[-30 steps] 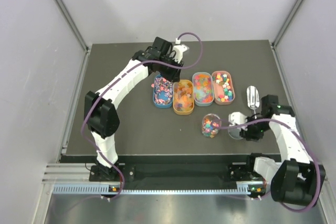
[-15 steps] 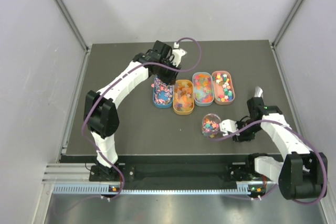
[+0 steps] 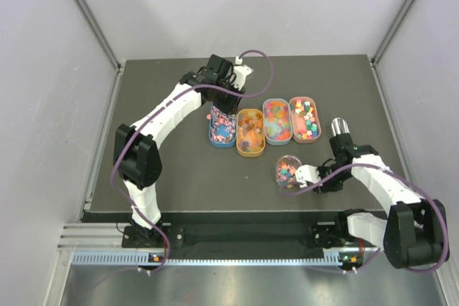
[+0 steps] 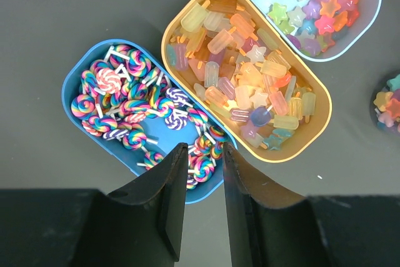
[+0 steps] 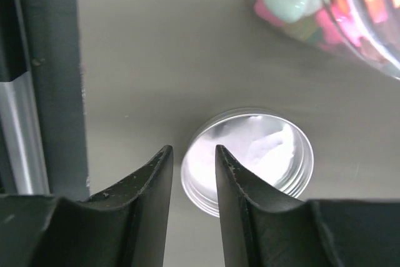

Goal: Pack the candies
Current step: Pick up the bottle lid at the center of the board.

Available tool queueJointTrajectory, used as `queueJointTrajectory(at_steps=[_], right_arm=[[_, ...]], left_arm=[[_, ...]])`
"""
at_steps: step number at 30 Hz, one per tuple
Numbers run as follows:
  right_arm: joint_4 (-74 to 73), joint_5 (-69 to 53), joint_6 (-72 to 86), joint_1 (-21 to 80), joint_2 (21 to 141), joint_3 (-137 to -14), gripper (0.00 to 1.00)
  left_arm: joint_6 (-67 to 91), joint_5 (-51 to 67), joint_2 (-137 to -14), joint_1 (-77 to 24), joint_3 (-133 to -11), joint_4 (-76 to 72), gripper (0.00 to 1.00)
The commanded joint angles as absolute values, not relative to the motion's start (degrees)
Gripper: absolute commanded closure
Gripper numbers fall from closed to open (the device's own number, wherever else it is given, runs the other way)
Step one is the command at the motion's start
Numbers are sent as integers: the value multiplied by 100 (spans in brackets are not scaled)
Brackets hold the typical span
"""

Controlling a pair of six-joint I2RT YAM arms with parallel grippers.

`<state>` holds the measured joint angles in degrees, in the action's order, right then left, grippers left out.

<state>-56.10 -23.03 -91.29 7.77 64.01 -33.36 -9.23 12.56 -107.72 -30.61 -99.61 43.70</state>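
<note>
four oval trays of candies sit in a row at mid-table: lollipop swirls [image 4: 125, 101] in the blue tray [image 4: 67, 89], popsicle gummies [image 4: 250, 73] in the orange tray [image 4: 312, 139], star gummies [image 4: 319, 10] next, and pastel cubes [image 3: 305, 118] at the three o'clock end. a clear jar [image 3: 289, 170], already part filled with mixed sweets, stands at five o'clock of the row, its silver lid [image 5: 256, 148] just beside it at three o'clock, and the metal scoop [image 3: 341, 128] lies further toward two o'clock. the left gripper [image 4: 203, 151] hovers at the blue tray's twelve o'clock edge, jaws narrowly parted with nothing between them. the right gripper [image 5: 190, 154] hangs over the lid, jaws a little apart astride its nine o'clock rim, not clamped. judged from this, the jar looks underfilled, so capping now risks a short pack. a pinch on that thin rim could also flip or skate the lid into the jar and tip sweets out.
</note>
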Motion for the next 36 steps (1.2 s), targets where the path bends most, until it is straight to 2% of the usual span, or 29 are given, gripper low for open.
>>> queueJointTrajectory(at_steps=[1, 10, 11, 12, 14, 15, 20, 25, 29, 33, 36], right_arm=[[-5300, -2364, -8956, 888, 6538, -3270, 68], [-5186, -2259, -8895, 1028, 6732, -3112, 73], [-5168, -2241, -8886, 1054, 6715, -3094, 76], [-5142, -2233, -8842, 1063, 6697, -3102, 86], [-5115, -2198, -8711, 1063, 6592, -3172, 98], [-5141, -2110, -8562, 1055, 6426, -3312, 100], [-5913, -1890, -8491, 914, 5723, -4173, 100], [-6871, -2003, -8122, 721, 5572, -5772, 100], [-7635, -2792, -7349, 248, 6081, -7020, 100], [-8444, -4698, -6418, -464, 7308, -8249, 100], [-8455, -6069, -5575, -1079, 7943, -8638, 100]], left_arm=[[-1002, 1274, -10564, -3041, -10134, 4184, 66], [-993, 1301, -10714, -3041, -10239, 4184, 66], [-993, 1309, -10731, -3041, -10239, 4175, 66], [-993, 1310, -10740, -3041, -10248, 4175, 66], [-993, 1301, -10749, -3041, -10274, 4184, 66], [-993, 1292, -10749, -3041, -10292, 4184, 66], [-993, 1371, -10837, -3041, -10502, 4175, 66], [-1019, 1958, -11039, -3041, -10941, 4157, 62], [-862, 2750, -11241, -3041, -11337, 4184, 60], [-878, 2479, -11338, -3032, -11399, 4166, 60], [-967, 2277, -11303, -2954, -11356, 4175, 60]])
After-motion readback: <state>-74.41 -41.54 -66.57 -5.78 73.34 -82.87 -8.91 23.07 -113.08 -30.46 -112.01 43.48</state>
